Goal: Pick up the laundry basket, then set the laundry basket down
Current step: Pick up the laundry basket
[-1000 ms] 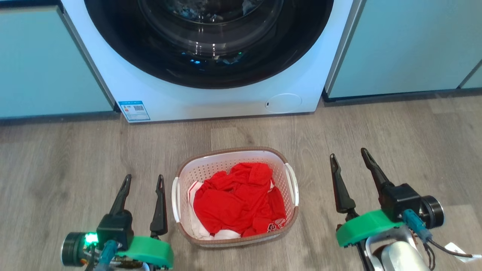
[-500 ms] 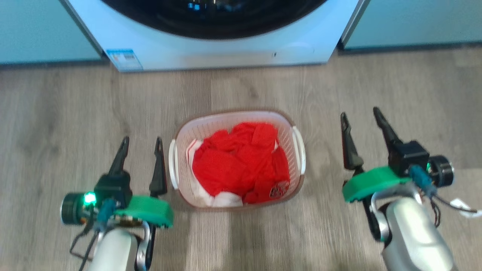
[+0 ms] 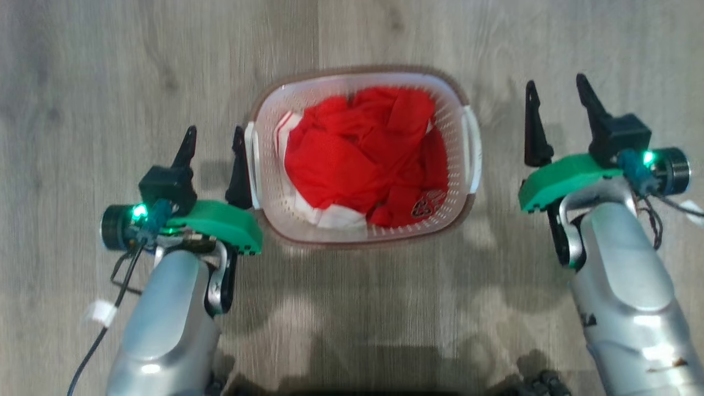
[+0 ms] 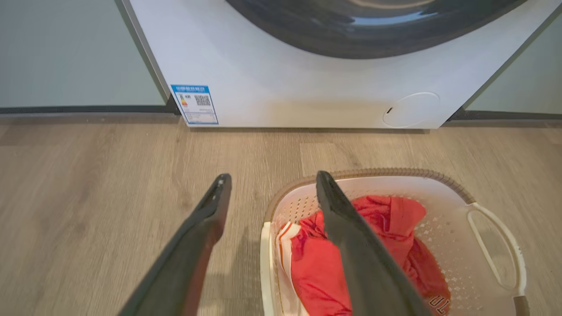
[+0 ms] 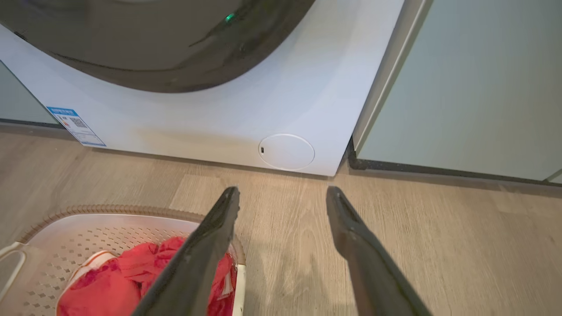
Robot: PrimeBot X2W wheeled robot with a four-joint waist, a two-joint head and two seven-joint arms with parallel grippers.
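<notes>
The white perforated plastic laundry basket (image 3: pixel 267 170), brown-rimmed, is sitting between two empty, spread-open grippers: left gripper (image 3: pixel 214 132) hovering just beside it, right gripper (image 3: pixel 555 82) hanging farther off.

— Baskets?
— One laundry basket (image 3: pixel 319 91), with two white handles (image 3: pixel 474 148).
— Grippers?
— Two: left gripper (image 3: pixel 214 130), right gripper (image 3: pixel 556 81). Four dark fingers (image 3: pixel 536 137) in all, plus two green lights (image 3: pixel 137 210).
— Clothes?
— One red and white heap (image 3: pixel 357 159); number of garments impossible to tell.
— And the rest?
— One washing machine (image 4: pixel 285 87), one blue label (image 4: pixel 194 104), one round cover (image 4: pixel 410 109), two pale cabinet fronts (image 4: pixel 66 52).
</notes>
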